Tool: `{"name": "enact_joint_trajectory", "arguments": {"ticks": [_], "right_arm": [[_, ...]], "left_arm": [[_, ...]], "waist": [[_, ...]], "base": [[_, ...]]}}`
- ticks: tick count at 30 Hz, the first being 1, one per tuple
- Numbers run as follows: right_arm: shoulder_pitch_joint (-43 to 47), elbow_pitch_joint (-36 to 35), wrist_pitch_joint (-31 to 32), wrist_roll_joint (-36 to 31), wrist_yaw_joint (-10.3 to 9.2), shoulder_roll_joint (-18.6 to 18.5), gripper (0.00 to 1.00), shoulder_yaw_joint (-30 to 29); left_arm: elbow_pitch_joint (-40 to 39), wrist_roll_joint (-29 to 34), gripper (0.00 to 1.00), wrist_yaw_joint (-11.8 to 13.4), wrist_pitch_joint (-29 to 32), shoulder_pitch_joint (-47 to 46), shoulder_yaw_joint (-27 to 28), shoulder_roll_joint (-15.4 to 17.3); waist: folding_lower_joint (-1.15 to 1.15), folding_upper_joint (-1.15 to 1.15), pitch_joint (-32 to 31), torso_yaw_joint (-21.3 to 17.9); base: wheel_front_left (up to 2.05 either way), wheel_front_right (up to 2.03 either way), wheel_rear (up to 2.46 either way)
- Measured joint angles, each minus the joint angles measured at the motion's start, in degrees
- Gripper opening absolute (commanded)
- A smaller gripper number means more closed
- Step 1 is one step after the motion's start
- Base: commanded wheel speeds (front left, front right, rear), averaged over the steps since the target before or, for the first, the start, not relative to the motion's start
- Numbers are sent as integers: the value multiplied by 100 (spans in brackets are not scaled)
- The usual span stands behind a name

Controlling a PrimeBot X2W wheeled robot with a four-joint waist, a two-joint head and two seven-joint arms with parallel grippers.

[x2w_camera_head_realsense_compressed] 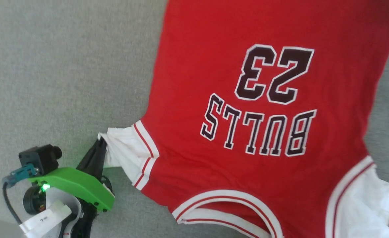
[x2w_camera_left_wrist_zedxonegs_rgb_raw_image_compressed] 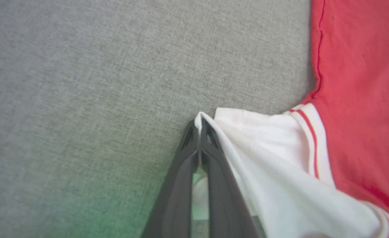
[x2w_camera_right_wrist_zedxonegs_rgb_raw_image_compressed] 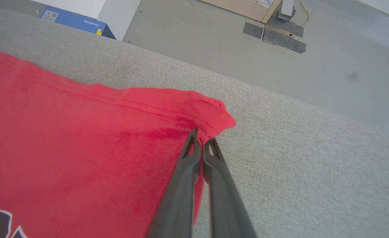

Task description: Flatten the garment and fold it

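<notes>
The garment [x2w_camera_head_realsense_compressed: 247,99], a red jersey T-shirt with black "BULLS 23" print, lies face up on the grey cloth surface [x2w_camera_head_realsense_compressed: 65,66], collar toward me. My left gripper [x2w_camera_head_realsense_compressed: 100,143] is at the lower left of the head view, shut on the edge of the white left sleeve [x2w_camera_head_realsense_compressed: 121,150]. In the left wrist view the dark fingers [x2w_camera_left_wrist_zedxonegs_rgb_raw_image_compressed: 181,172] pinch that sleeve [x2w_camera_left_wrist_zedxonegs_rgb_raw_image_compressed: 264,148] at its corner. My right gripper [x2w_camera_right_wrist_zedxonegs_rgb_raw_image_compressed: 201,142] is shut on the red hem corner [x2w_camera_right_wrist_zedxonegs_rgb_raw_image_compressed: 214,119] of the garment [x2w_camera_right_wrist_zedxonegs_rgb_raw_image_compressed: 82,148], lifting it slightly.
Beyond the far edge of the grey surface [x2w_camera_right_wrist_zedxonegs_rgb_raw_image_compressed: 313,165], the right wrist view shows bare floor [x2w_camera_right_wrist_zedxonegs_rgb_raw_image_compressed: 214,39], a blue box [x2w_camera_right_wrist_zedxonegs_rgb_raw_image_compressed: 72,19] and dark taped patches [x2w_camera_right_wrist_zedxonegs_rgb_raw_image_compressed: 274,33]. The other white sleeve [x2w_camera_head_realsense_compressed: 366,205] lies at the head view's lower right.
</notes>
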Motion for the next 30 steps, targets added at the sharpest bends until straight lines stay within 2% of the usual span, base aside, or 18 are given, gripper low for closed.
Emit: {"name": "enact_joint_trajectory", "arguments": {"ticks": [5,9,12,17,22,27,29,30], "right_arm": [[1124,-870,99,788,0,-587,0,177],[2301,-1621,285,1307,0,-808,0,149],[3439,-2147,397,1562,0,-817,0,37],[5063,-2573,330,1826,0,-517,0,-108],[6419,-2493,127,1933,0,9,0,-104],[7136,-2262,25,2031,0,428,0,88],[7173,-2242,-226,2033,0,508,0,34],[7159,-2263,-368,2001,0,520,12,-20]], "left_arm": [[169,40,0,133,151,169,-79,30],[243,40,0,232,202,370,-109,38],[279,40,0,292,249,496,-155,42],[346,40,0,392,289,615,-187,35],[416,34,0,410,301,638,-218,23],[478,22,0,434,301,696,-215,18],[494,9,0,434,301,714,-219,13],[504,3,0,434,301,726,-218,12]], "waist": [[-1,0,-559,-222],[-1,0,-980,-443],[-1,0,-1308,-670],[-1,0,-1712,-1063],[-1,0,-2098,-1346],[-2,0,-2376,-1512],[-1,0,-2462,-1558],[-1,0,-2499,-1575]], "base": [[0,0,0],[0,0,0],[0,0,0],[0,0,0],[0,0,0],[0,0,0],[0,0,0],[0,0,0]]}}
